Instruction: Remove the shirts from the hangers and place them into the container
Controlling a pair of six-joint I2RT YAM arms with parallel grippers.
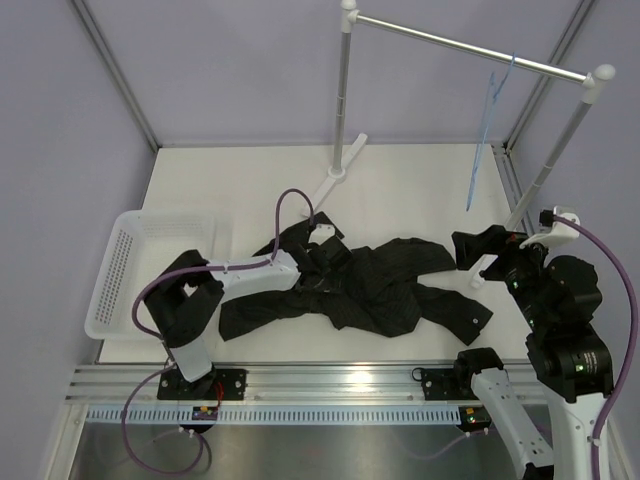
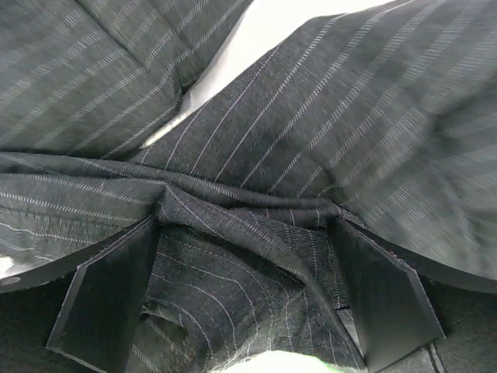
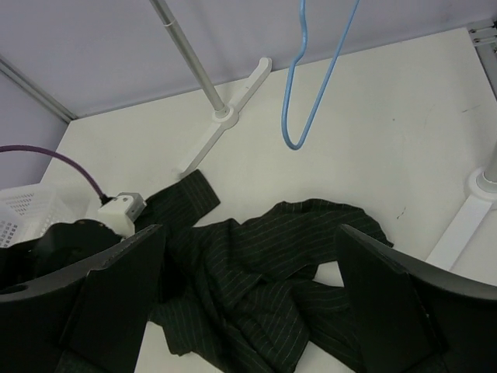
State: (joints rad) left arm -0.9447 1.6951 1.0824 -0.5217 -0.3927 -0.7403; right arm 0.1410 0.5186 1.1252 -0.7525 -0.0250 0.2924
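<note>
One white container [image 1: 118,262] is sitting at the left edge of the worktop [image 1: 410,190]. Just right of it, the left arm is reaching over the black pinstriped shirt [image 1: 375,290], and the left fingers [image 2: 109,307] are standing wide apart, pressing down with a bunched fold of cloth between them, not clamped. The shirt is lying crumpled across mid-worktop, sleeves sprawling, outside the container. Further right, the light-blue hanger [image 1: 487,135] is hanging bare from the silver rail [image 1: 450,45]. The right fingers [image 3: 116,299] are hovering above the shirt's right side, spread apart, gripping nothing.
</note>
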